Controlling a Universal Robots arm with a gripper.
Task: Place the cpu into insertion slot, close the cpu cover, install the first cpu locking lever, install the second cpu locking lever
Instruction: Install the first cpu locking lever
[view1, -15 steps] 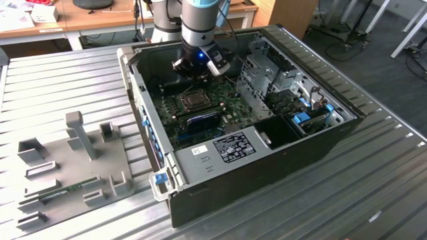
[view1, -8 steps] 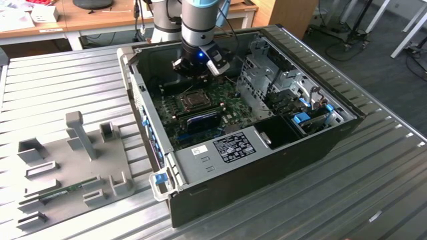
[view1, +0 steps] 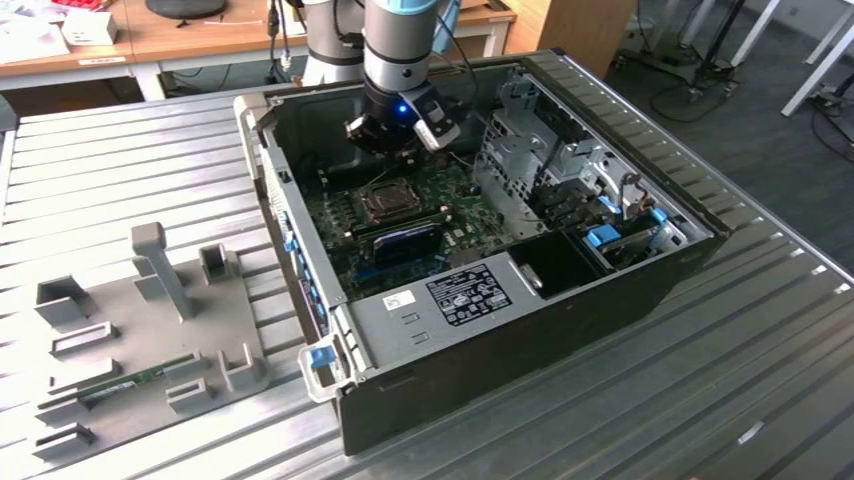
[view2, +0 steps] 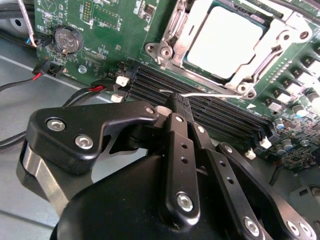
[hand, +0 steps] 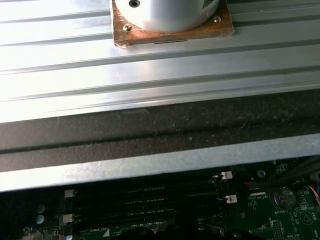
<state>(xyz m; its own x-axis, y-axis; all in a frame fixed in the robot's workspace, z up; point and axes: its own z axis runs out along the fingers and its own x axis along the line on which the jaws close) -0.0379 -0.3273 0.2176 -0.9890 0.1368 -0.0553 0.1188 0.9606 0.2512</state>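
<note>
Cpu (view2: 225, 40) sits in its socket, just beyond fingers (view2: 181, 107).

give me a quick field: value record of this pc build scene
setting: open computer case lying on a metal table
pincer: fingers together, nothing between them, hovering over the memory slots beside the socket
cpu: seated in the insertion slot, showing through the window of the cpu cover
cpu cover: down over the cpu
arm: reaching into the case above the motherboard

Grey-and-silver arm (view1: 398, 40), blue-lit wrist, black bolted linkage gripper (view2: 177, 107) with silver screws.
</note>
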